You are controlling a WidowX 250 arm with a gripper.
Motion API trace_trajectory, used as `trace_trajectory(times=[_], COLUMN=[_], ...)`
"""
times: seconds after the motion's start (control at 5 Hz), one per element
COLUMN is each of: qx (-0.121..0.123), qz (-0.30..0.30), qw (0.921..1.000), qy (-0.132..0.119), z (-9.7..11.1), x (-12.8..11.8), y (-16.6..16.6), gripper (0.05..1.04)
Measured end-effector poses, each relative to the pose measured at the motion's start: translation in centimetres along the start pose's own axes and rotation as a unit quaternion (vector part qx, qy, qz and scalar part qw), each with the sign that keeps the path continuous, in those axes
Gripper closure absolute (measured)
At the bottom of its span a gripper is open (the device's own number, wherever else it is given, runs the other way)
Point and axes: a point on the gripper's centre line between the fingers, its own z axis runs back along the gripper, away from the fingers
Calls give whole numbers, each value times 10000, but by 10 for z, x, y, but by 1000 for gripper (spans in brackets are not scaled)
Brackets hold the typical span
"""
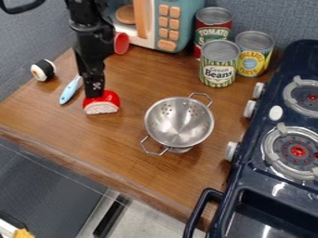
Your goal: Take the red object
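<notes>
Hanging at the red object's (104, 102) upper-left edge, gripper (94, 94) perhaps touching; centre toward four o'clock, long side roughly nine-to-three. From colander (179, 122), between nine and ten. Cannot tell opening or any hold.

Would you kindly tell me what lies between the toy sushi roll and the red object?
The camera view shows a utensil with a light blue handle lying between the toy sushi roll and the red object.

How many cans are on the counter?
3: a red-labelled can by the microwave, a yellow-labelled can nearest the stove, and a green-striped can in front.
</notes>
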Motion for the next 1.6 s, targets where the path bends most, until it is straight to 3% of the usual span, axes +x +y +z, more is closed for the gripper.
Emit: trace_trajectory(times=[0.4,0.6,0.8,1.2,1.4,1.6], qx=[-105,-245,-277,-171,22,-16], qz=[21,127,262,397,393,188], qw=[9999,9996,9992,9990,9989,9963], qy=[14,93,118,105,-252,-838], z=[-10,-20,-25,-25,-9,-3], x=[4,5,7,6,8,18], y=[-8,-9,-6,-5,-10,-15], gripper=[99,203,488,546,546,546])
